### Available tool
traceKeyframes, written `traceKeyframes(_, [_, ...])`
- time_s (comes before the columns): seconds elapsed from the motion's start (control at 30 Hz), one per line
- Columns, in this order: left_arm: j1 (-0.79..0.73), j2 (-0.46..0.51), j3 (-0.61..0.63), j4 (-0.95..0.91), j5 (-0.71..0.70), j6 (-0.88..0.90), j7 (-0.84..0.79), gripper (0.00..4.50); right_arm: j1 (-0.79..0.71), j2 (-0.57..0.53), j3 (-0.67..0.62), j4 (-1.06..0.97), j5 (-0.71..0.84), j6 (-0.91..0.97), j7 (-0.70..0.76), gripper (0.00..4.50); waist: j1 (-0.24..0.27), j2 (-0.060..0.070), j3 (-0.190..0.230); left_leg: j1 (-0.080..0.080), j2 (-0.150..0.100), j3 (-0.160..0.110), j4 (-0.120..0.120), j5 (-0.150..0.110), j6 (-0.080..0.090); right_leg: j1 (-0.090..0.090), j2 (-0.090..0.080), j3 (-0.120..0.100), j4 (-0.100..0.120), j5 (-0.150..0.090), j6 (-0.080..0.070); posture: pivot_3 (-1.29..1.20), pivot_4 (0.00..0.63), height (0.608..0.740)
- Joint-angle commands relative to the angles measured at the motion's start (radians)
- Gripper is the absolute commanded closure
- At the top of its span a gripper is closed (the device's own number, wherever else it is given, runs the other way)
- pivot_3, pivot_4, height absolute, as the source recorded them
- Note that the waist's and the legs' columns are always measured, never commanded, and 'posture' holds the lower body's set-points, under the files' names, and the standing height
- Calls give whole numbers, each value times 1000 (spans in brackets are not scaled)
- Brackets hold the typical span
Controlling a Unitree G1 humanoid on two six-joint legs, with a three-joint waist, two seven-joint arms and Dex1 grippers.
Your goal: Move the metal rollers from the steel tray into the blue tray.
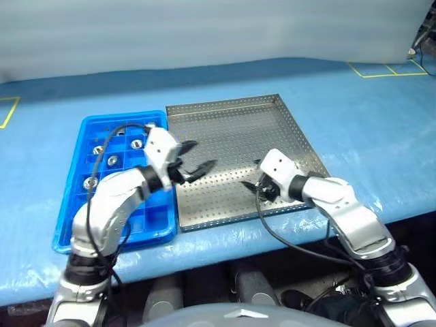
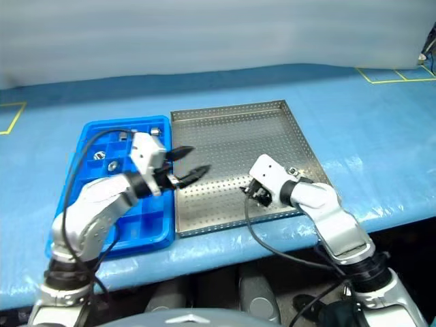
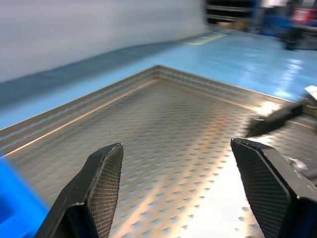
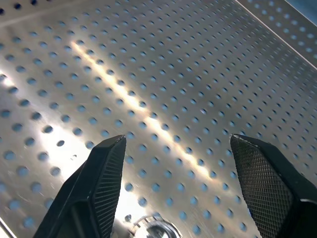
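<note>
The steel tray (image 1: 231,122) lies mid-table, its perforated base bare across most of what I see. Against its left side sits the blue tray (image 1: 82,225), with several metal rollers (image 1: 112,161) in its far compartments. My left gripper (image 1: 203,154) hovers open and empty over the steel tray's left edge, pointing right; its fingers (image 3: 106,173) stand wide apart in the left wrist view. Over the steel tray's near part, my right gripper (image 1: 250,174) is open too. One shiny roller (image 4: 153,230) lies on the perforated base just below its fingers (image 4: 106,168), not gripped.
The trays rest on a blue-covered table (image 1: 354,109) with yellow tape marks (image 1: 388,69) at the far right. The table's near edge runs just below both trays. My right gripper's finger (image 3: 275,119) shows across the steel tray in the left wrist view.
</note>
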Motion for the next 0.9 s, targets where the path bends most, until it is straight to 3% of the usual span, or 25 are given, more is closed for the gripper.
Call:
traceKeyframes(0.03, [-61,8,-96,102,45,-67,-71,739,27,-27,-69,-66,-11,17,-13,985,-15,0,0,0,0,0,0,0,0,0,0,0,0,0,0,-199,150,740])
traceKeyframes(0.2, [-148,-53,-196,321,103,-154,-127,739,92,-42,-123,-127,-26,46,-35,985,-44,0,0,0,0,0,1,0,1,0,1,0,0,0,0,-261,150,740])
traceKeyframes(0.47, [-233,-164,-249,588,192,-252,-124,739,142,-26,-136,-186,-24,77,-63,985,-106,0,0,-2,0,1,5,-2,3,1,0,2,0,1,2,-326,150,740])
traceKeyframes(0.9, [-275,-258,-254,813,309,-307,-83,739,161,-8,-131,-209,-26,84,-86,985,-198,0,0,-2,-1,1,5,-2,3,1,0,4,0,3,6,-347,150,740])
